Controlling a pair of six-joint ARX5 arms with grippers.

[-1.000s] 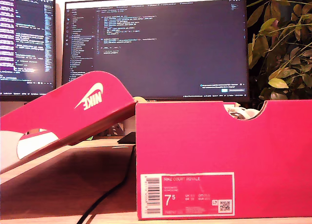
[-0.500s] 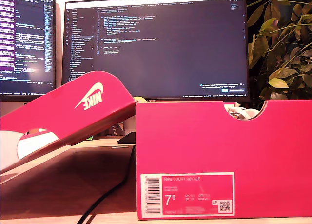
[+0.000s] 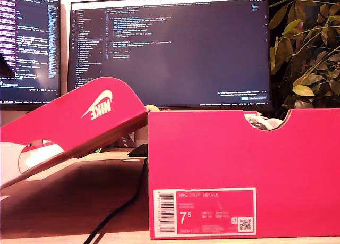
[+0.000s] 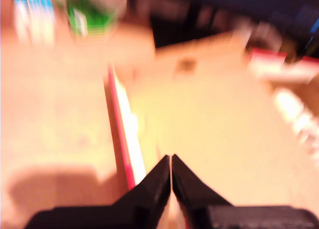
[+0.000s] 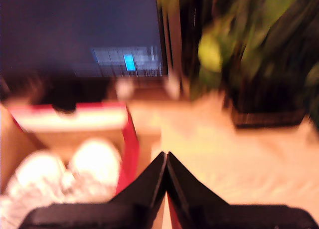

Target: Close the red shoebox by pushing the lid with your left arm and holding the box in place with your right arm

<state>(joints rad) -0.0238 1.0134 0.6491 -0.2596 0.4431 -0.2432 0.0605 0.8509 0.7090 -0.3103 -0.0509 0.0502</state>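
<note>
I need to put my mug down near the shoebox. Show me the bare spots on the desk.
Bare desk lies under the raised lid, on the exterior view's left of the red shoebox, crossed only by a black cable. The second wrist view shows more open desktop between the box and the plant. Behind the box, by the monitors, it looks crowded.

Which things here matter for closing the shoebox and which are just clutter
Job: red shoebox, its open lid, my first gripper, my second gripper.
Clutter: two monitors, plant, black cable.
</note>
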